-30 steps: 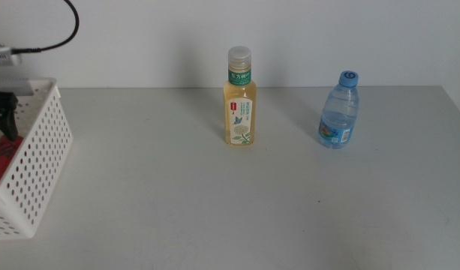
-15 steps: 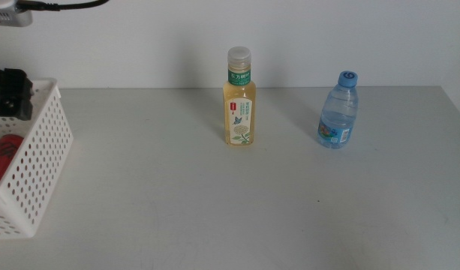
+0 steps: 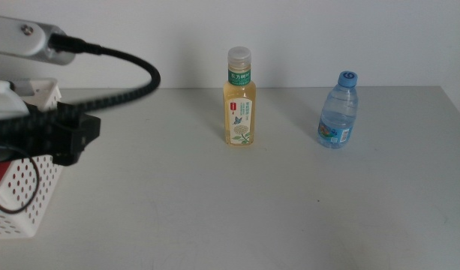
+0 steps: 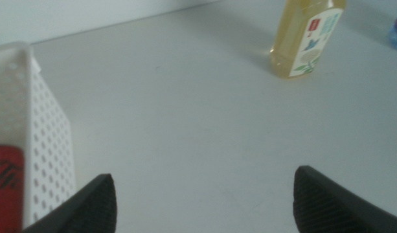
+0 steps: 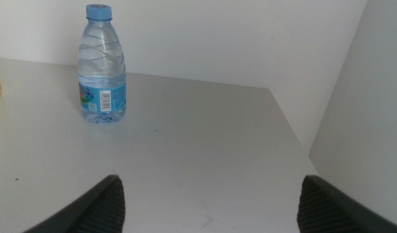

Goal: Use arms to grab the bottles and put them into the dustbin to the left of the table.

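The pale-yellow tea bottle point(image 3: 239, 97) stands upright at the middle back of the table point(image 3: 214, 202). The clear water bottle point(image 3: 339, 111) with a blue cap stands to its right. A red can point(image 4: 4, 188) lies inside the white perforated dustbin point(image 3: 27, 206) at the table's left. My left arm point(image 3: 64, 139) hangs over the dustbin's right wall. In the left wrist view my left gripper point(image 4: 203, 175) is open and empty, facing the tea bottle point(image 4: 305, 39). My right gripper point(image 5: 211, 181) is open and empty, well short of the water bottle point(image 5: 102, 65), and out of the middle view.
A thick black cable point(image 3: 132, 64) arcs above the left arm. The white wall rises behind the table. The table's right edge point(image 5: 292, 123) lies well to the right of the water bottle.
My left arm has come up out of the dustbin and swung right over its wall, now facing the table. The red can stays in the dustbin. Both bottles have not moved.
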You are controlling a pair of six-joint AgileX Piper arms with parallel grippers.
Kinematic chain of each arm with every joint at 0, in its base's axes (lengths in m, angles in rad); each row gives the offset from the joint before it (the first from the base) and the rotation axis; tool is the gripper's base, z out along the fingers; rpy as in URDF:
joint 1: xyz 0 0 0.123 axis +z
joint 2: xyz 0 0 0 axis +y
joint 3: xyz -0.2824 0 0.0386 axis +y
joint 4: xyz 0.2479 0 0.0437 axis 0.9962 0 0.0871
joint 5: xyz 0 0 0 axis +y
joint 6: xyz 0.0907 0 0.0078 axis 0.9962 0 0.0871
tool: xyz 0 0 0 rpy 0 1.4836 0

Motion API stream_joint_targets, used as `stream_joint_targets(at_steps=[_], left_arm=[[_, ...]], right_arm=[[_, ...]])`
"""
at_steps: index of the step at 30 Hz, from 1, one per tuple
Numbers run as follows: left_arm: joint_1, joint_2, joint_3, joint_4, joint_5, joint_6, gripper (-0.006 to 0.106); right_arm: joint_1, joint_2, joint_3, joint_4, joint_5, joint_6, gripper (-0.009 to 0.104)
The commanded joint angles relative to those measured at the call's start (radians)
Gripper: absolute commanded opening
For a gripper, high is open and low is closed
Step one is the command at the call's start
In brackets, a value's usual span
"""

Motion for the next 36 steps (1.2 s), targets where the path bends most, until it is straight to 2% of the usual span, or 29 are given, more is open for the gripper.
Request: stream_joint_targets(at_steps=[1,6,9,14,25,36], left_arm=[[-0.049,-0.041,0.036,0.001,-0.195,-0.017,0.094],[-0.107,-0.102,0.27,-0.003,-0.522,-0.017,0.094],[-0.124,-0.118,0.387,-0.035,-0.677,-0.017,0.094],[-0.124,-0.121,0.517,-0.049,-0.86,-0.019,0.094],[-0.124,-0.117,0.57,-0.053,-0.933,-0.019,0.094],[-0.123,0.006,0.57,-0.046,-1.098,-0.068,0.094]], right_arm=[[-0.005,-0.022,-0.01,-0.004,-0.071,-0.008,0.069],[-0.005,-0.022,-0.01,-0.003,-0.071,-0.008,0.069],[-0.005,-0.022,-0.01,-0.003,-0.071,-0.008,0.069],[-0.005,-0.022,-0.01,-0.004,-0.071,-0.008,0.069],[-0.005,-0.022,-0.01,-0.004,-0.071,-0.008,0.069],[-0.005,-0.022,-0.01,-0.004,-0.071,-0.008,0.069]])
